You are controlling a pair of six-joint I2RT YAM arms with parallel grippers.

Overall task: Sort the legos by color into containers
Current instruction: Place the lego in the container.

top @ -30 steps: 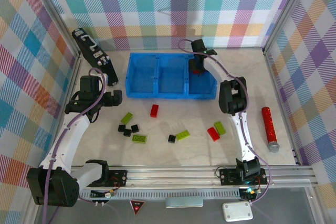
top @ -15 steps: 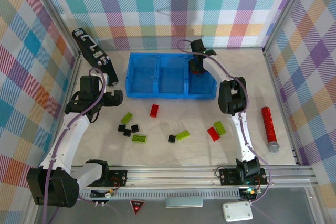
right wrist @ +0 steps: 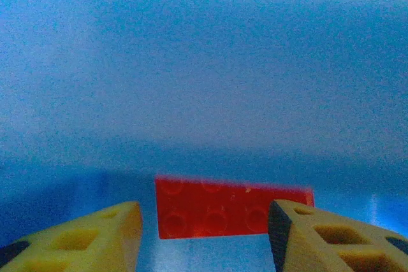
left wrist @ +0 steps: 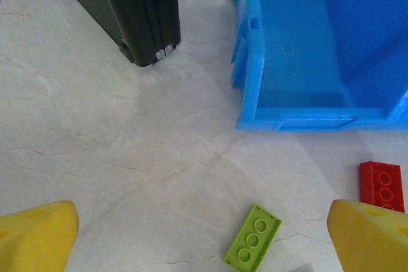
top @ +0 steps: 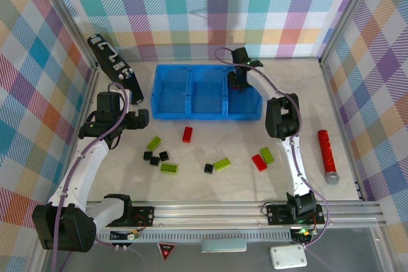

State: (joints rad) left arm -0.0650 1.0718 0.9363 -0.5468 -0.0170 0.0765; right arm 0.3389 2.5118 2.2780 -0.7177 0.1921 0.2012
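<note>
top view: your right gripper (top: pixel 237 83) hangs inside the right-hand compartment of the blue bin (top: pixel 191 115), which sits toward the far edge of the table (top: pixel 306 81). your left gripper (top: pixel 141 118), jaws wide and empty, hovers near the table's left edge. loose legos (top: pixel 208 168) lie mid-table, among them a red brick (top: pixel 187 134) and a lime brick (top: pixel 153 143).

left wrist view: the left gripper's yellow fingertips (left wrist: pixel 38 237) stand far apart over the lime brick, with the red brick close by. closing low here could pinch both colours together.

right wrist view: the right jaws stand narrowly apart, holding nothing; a second red brick (right wrist: pixel 217 211) lies on the bin floor between them. lift carelessly and a fingertip may drag it out.
</note>
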